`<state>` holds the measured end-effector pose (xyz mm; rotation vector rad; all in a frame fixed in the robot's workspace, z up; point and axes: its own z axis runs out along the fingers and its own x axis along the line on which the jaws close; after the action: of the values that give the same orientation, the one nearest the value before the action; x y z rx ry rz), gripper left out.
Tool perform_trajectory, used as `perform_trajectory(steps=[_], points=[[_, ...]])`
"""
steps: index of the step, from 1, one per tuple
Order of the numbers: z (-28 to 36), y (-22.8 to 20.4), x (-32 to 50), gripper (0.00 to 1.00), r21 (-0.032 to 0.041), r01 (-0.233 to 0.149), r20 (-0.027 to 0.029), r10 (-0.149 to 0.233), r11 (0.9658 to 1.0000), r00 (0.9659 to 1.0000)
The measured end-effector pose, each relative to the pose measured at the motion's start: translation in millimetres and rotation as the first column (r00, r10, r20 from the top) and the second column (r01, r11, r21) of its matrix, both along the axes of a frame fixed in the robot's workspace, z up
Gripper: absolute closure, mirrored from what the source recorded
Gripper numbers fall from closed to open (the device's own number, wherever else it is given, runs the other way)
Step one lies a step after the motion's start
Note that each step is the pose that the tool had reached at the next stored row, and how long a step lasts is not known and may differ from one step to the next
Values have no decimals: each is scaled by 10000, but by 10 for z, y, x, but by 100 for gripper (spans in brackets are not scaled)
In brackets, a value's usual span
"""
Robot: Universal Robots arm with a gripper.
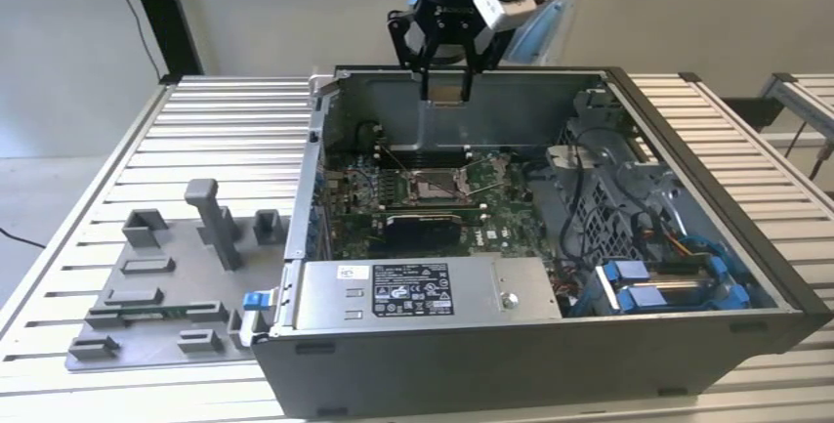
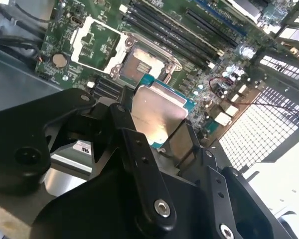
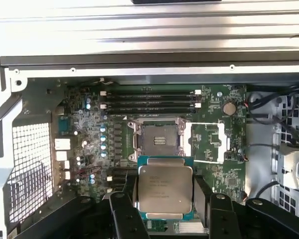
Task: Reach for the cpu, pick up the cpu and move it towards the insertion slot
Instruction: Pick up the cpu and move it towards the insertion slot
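Gripper (image 3: 164,209) has the cpu (image 3: 165,189) pinched by two opposite edges between its fingers (image 3: 123,211), chip held flat, silvery lid facing the first wrist view. It hangs in the air above the open computer case (image 1: 729,330), well clear of the board (nothing touching). Insertion slot (image 3: 157,139) lies just beyond the chip's far edge in the first wrist view, its frame open, brown contacts exposed. Chip edges look roughly square to the slot frame.
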<state>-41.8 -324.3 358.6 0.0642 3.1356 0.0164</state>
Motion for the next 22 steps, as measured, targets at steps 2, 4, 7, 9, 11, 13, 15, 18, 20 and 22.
perform_trajectory(steps=[2,4,7,9,11,13,15,18,20,22], points=[[-7,22,2,100,-2,-65,5,65,10000,10000],[-9,44,2,100,-3,-122,5,122,9999,9999],[-8,59,3,100,-3,-162,4,162,9999,9999],[-9,65,3,100,-3,-161,5,161,9999,9999],[-1,68,3,100,-3,-162,5,162,9999,9999],[13,70,3,100,-2,-161,5,161,9999,9999],[22,72,3,100,-3,-160,5,160,9999,9999],[37,74,1,100,-1,-153,6,153,9999,9999],[40,75,-1,100,-1,-145,6,145,9999,9999],[40,75,-1,100,-1,-145,6,145,9999,9999]])
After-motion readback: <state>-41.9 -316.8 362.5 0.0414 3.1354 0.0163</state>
